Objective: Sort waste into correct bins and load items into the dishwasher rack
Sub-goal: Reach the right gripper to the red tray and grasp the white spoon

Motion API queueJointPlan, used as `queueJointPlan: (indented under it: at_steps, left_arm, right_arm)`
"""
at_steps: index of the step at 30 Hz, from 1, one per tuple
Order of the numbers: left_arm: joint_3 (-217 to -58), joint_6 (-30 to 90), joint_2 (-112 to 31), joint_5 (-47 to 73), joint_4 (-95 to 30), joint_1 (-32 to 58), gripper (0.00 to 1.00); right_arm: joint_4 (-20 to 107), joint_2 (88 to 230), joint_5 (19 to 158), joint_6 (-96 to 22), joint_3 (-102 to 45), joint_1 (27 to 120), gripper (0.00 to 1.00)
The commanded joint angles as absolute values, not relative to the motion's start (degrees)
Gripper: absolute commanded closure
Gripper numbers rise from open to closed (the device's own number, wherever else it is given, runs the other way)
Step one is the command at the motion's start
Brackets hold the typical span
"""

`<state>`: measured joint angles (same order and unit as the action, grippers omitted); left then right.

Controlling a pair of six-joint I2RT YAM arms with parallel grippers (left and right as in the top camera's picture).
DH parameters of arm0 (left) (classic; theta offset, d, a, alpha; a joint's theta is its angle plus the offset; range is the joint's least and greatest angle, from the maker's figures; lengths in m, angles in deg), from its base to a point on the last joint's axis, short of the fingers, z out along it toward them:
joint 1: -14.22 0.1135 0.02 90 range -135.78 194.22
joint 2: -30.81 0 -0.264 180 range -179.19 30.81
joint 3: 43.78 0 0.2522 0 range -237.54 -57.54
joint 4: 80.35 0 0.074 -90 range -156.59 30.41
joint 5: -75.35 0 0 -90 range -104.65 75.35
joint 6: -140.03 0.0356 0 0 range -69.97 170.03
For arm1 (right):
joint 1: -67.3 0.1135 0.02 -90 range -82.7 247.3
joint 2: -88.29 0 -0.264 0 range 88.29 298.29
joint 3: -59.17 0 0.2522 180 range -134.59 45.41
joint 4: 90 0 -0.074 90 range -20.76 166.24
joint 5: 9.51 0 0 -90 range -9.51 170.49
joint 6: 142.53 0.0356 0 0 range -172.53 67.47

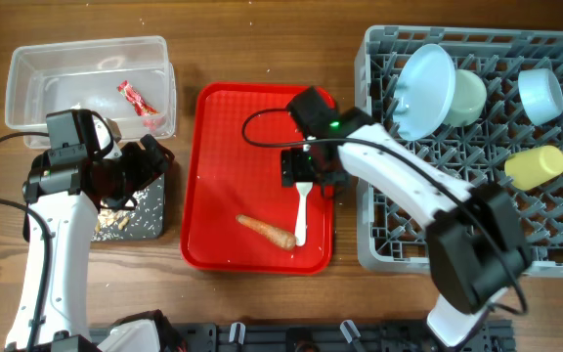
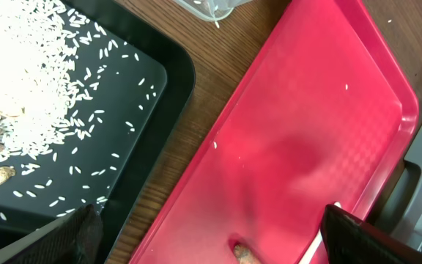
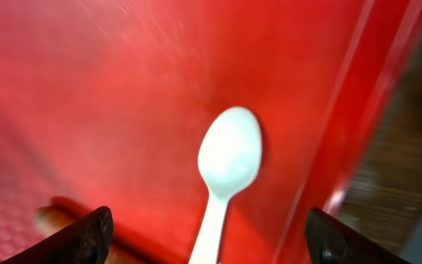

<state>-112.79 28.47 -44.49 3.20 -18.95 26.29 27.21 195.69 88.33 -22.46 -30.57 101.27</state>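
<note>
The white plastic spoon point(image 1: 301, 210) lies on the red tray point(image 1: 223, 127) beside the orange carrot piece point(image 1: 266, 230). My right gripper point(image 1: 307, 176) is open just above the spoon's bowl end; in the right wrist view the spoon point(image 3: 227, 165) lies between the spread fingers point(image 3: 211, 238). My left gripper point(image 1: 150, 161) is open and empty over the black tray point(image 1: 154, 210), which holds rice crumbs point(image 2: 20, 88). The clear tub point(image 1: 86, 59) holds the red wrapper point(image 1: 135, 98). The grey rack point(image 1: 379, 196) holds the plate point(image 1: 426, 90), mint bowl point(image 1: 469, 96), blue bowl point(image 1: 540, 93) and yellow cup point(image 1: 536, 166).
The red tray point(image 2: 313, 139) fills the right of the left wrist view, with the carrot tip point(image 2: 244, 254) at the bottom edge. Bare wooden table point(image 1: 252, 39) lies between the tub, tray and rack.
</note>
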Motion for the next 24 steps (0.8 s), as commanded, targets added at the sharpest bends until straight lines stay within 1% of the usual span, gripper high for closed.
queueJointPlan:
  at_steps: [1,4,7,9,10,11,12,13,18,19,24]
  left_arm:
    - [-113.0,28.6,-44.2,3.3,-18.9,26.5,0.03]
    - [-113.0,28.6,-44.2,3.3,-18.9,26.5,0.03]
    - [-113.0,28.6,-44.2,3.3,-18.9,26.5,0.03]
    - [-113.0,28.6,-44.2,3.3,-18.9,26.5,0.03]
    - [-113.0,28.6,-44.2,3.3,-18.9,26.5,0.03]
    - [-113.0,28.6,-44.2,3.3,-18.9,26.5,0.03]
    - [-113.0,28.6,-44.2,3.2,-18.9,26.5,0.03]
    - [-113.0,28.6,-44.2,3.2,-18.9,26.5,0.03]
    - [-113.0,28.6,-44.2,3.3,-18.9,26.5,0.02]
    - [-113.0,28.6,-44.2,3.2,-18.9,26.5,0.02]
    - [-113.0,28.6,-44.2,3.2,-18.9,26.5,0.02]
  right_arm:
    - [27.5,202.2,88.0,-17.7,-30.7,102.7,0.15]
    - [28.8,204.1,87.7,-17.6,-30.7,102.7,0.15]
    - [29.6,205.1,84.2,-16.1,-30.7,102.7,0.17]
    - [29.6,205.2,82.8,-14.7,-30.7,102.7,0.22]
    - [29.7,205.2,82.6,-14.7,-30.7,102.7,0.25]
    - [29.8,205.2,82.4,-14.6,-30.7,102.7,0.31]
    - [29.8,205.2,82.3,-14.2,-30.7,102.7,0.39]
    - [29.5,205.2,81.8,-13.1,-30.7,102.7,0.50]
    - [28.5,205.2,81.8,-12.0,-30.7,102.7,0.73]
    - [28.3,205.2,81.8,-11.8,-30.7,102.7,0.75]
    - [28.2,205.2,81.8,-11.4,-30.7,102.7,0.77]
